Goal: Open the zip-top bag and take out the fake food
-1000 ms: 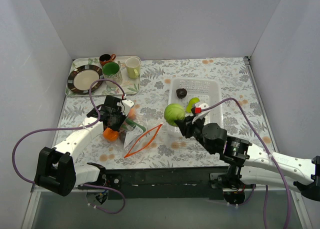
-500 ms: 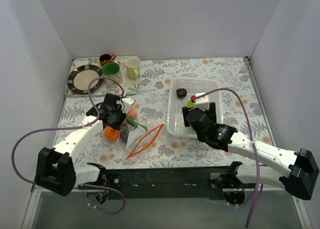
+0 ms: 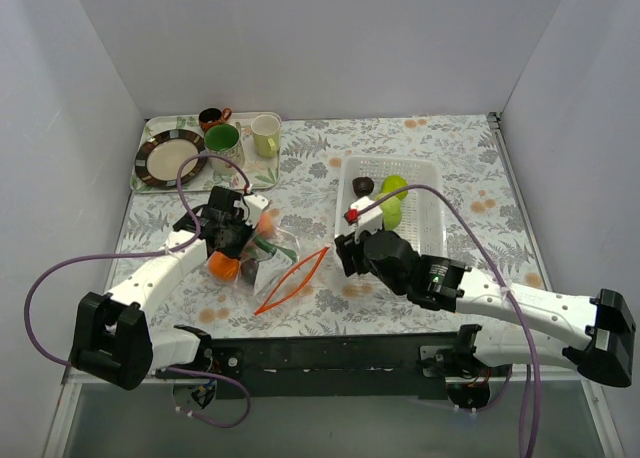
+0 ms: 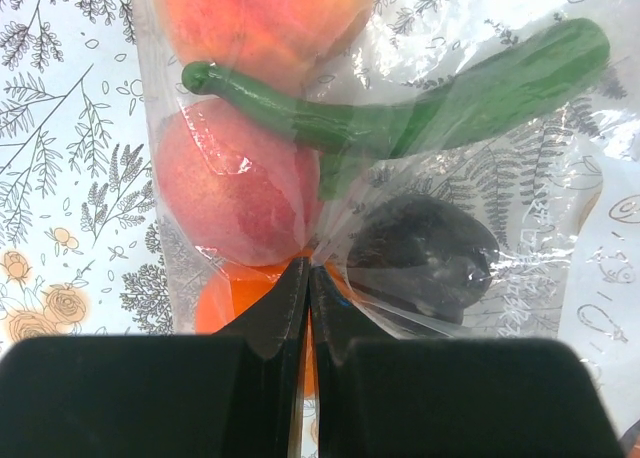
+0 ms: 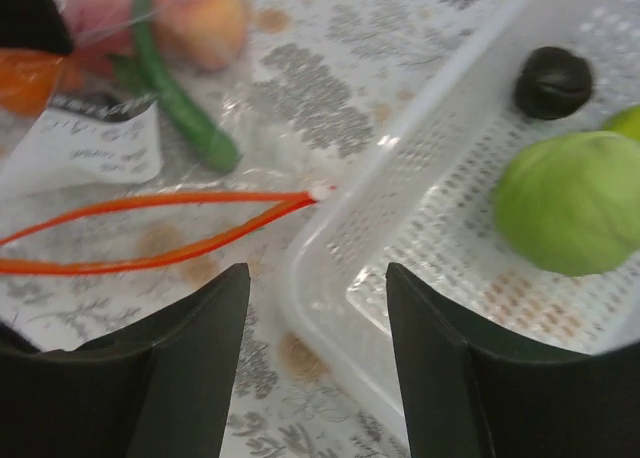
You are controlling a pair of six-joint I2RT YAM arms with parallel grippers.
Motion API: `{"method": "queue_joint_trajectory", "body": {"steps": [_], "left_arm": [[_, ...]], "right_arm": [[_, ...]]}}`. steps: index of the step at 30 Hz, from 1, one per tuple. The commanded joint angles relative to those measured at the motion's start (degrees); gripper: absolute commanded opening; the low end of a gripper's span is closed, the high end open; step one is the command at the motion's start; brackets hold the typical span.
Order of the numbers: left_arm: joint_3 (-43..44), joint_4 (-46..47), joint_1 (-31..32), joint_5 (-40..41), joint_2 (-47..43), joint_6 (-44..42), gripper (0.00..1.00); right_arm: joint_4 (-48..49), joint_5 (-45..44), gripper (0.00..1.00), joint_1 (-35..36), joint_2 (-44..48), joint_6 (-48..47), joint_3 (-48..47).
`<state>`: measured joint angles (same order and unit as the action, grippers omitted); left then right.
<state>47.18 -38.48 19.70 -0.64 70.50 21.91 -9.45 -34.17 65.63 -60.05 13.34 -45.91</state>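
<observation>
The clear zip-top bag (image 3: 272,260) lies left of centre, its orange-red zip strip (image 3: 290,278) gaping open toward the basket. My left gripper (image 3: 238,244) is shut on the bag's closed end (image 4: 308,268). Inside the bag, the left wrist view shows two peaches (image 4: 235,183), a green pod (image 4: 470,93), a dark piece (image 4: 425,248) and an orange (image 4: 225,303). My right gripper (image 3: 345,251) is open and empty over the near-left corner of the white basket (image 3: 428,173), just right of the zip strip (image 5: 150,203). Green fruit (image 3: 392,196) and a dark piece (image 3: 362,186) lie in the basket.
A tray at the back left holds a striped plate (image 3: 168,158), a green mug (image 3: 222,138), a cream mug (image 3: 265,134) and a small brown cup (image 3: 212,116). White walls close in the table on three sides.
My right gripper carried a green fruit over the basket, let it go there, and has swung back left and down toward the bag's mouth, open. The left gripper has held still.
</observation>
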Motion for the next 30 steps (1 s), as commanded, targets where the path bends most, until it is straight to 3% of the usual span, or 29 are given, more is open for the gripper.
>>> {"method": "queue_joint_trajectory", "body": {"steps": [1, 4, 10, 21, 27, 30], "left_arm": [[-1.3, 1.9, 0.0, -0.1, 0.9, 0.1, 0.00], [-1.6, 2.4, 0.0, -0.1, 1.7, 0.3, 0.00], [-2.2, 2.9, 0.0, -0.1, 1.9, 0.7, 0.00], [-3.1, 2.4, 0.0, -0.1, 0.3, 0.1, 0.00], [-4.1, 2.4, 0.1, -0.1, -0.8, -0.5, 0.00], [-4.7, 2.5, 0.1, 1.6, -1.2, -0.8, 0.00]], "right_arm": [[8.9, 11.5, 0.55, 5.8, -4.6, 0.6, 3.5], [14.6, 10.2, 0.37, 10.4, -10.6, 0.1, 2.9], [22.3, 10.6, 0.27, 12.8, -18.7, -0.2, 1.0], [29.8, 11.0, 0.26, 12.3, -31.2, -0.9, -3.8], [30.9, 11.8, 0.34, 12.0, -38.6, -1.1, -8.3], [31.9, 10.2, 0.45, 11.8, -40.7, -1.4, -9.1]]}}
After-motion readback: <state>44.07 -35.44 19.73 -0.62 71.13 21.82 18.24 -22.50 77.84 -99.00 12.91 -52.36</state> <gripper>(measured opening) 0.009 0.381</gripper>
